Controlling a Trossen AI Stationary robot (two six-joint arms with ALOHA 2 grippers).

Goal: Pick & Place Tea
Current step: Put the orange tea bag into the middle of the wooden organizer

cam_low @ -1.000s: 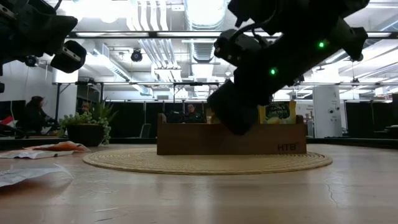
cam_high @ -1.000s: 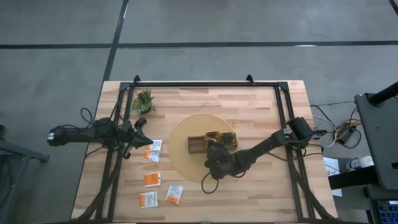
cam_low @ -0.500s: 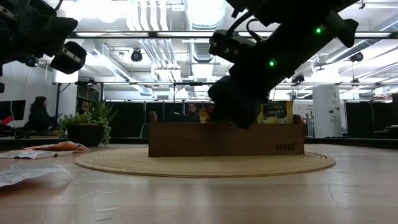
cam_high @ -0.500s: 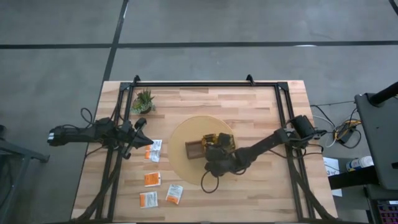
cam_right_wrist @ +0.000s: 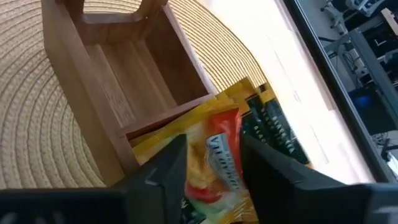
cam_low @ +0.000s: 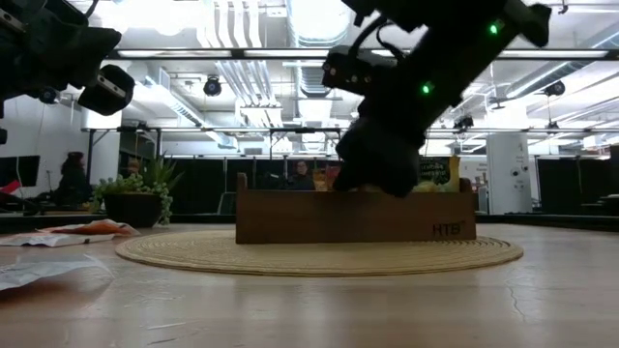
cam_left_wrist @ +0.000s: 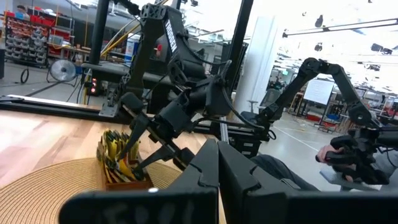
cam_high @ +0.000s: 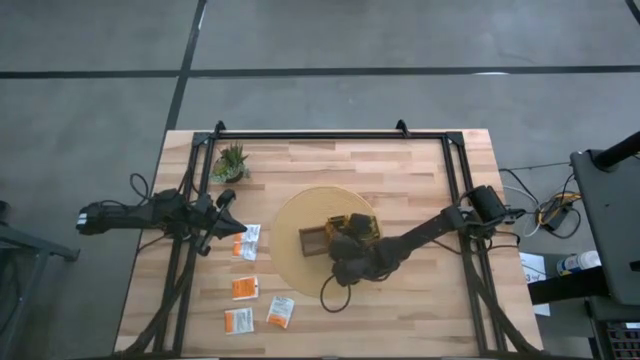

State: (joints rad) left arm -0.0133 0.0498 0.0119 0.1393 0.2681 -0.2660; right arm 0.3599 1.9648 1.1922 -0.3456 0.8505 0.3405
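Holding nothing between its fingers, the right gripper hangs over the wooden tray on the round woven mat. Sachet below sits right at the divider, w/ the filled compartment of yellow-green sachets on one side and an empty compartment on the other. Key relation: tray's directly below the fingertips, sachet's long edge looks roughly parallel to the divider, so prob. just lower & close on the sachet. Left gripper waits well apart at table's left edge, fingers look shut, beside loose sachets; more lie nearer the front edge, all closer to the left arm. Potted plant at back left.
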